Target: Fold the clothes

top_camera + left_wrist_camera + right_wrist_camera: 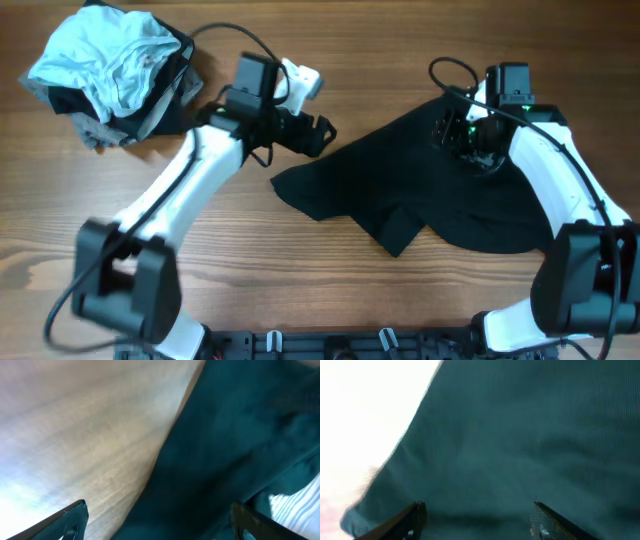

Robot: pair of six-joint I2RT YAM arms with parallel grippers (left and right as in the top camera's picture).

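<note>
The black shirt (420, 190) lies crumpled on the wooden table, right of centre. My left gripper (318, 135) is open, just above the shirt's upper left edge; in the left wrist view its fingers (159, 522) straddle the fabric edge (225, 445). My right gripper (462, 135) is open over the shirt's upper right part; in the right wrist view its fingers (477, 517) stand apart over dark fabric (520, 435). No collar or tag shows.
A pile of other garments, light blue (105, 55) over grey and black, sits at the back left corner. Bare wood (300, 280) lies in front of the shirt. Cables trail from both arms.
</note>
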